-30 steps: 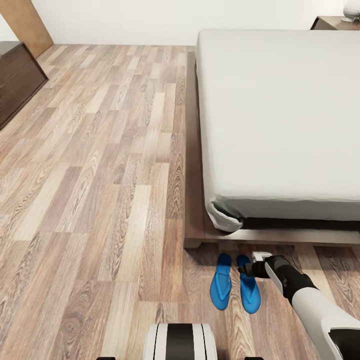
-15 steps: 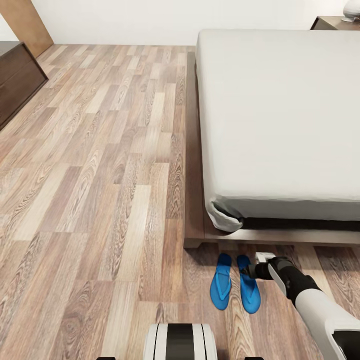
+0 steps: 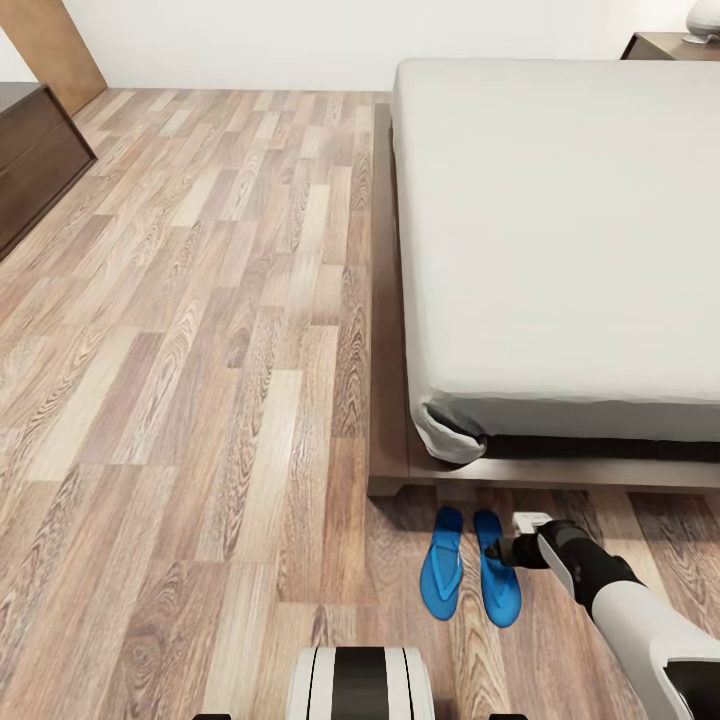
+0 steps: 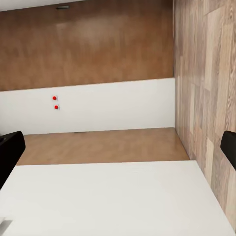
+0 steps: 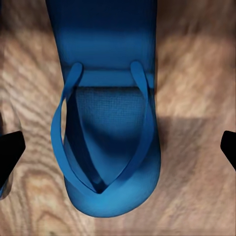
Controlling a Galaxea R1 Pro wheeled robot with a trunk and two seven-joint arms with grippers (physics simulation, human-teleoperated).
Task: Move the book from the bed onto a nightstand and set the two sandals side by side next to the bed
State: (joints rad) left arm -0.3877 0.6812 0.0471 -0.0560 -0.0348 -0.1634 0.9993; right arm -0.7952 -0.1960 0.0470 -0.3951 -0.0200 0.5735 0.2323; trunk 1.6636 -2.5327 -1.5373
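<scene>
Two blue sandals lie side by side on the wood floor just off the foot of the bed [image 3: 560,220]: the left sandal [image 3: 441,565] and the right sandal [image 3: 498,570]. My right gripper [image 3: 503,549] hovers low over the toe end of the right sandal [image 5: 105,132], open, with its black fingertips [image 5: 10,155] spread to either side of the sole and not touching it. My left gripper [image 4: 118,152] is open and holds nothing. The book is out of view. A nightstand [image 3: 665,45] stands beyond the bed's far corner.
A dark-brown dresser [image 3: 35,150] stands against the left side of the room. The bed's low wooden platform edge [image 3: 385,420] juts out just past the sandals. A white rounded object [image 3: 703,20] sits on the nightstand. Wood floor [image 3: 200,350] stretches to the left.
My right arm has shifted slightly to the right and toward me over the right sandal. Both sandals lie where they were.
</scene>
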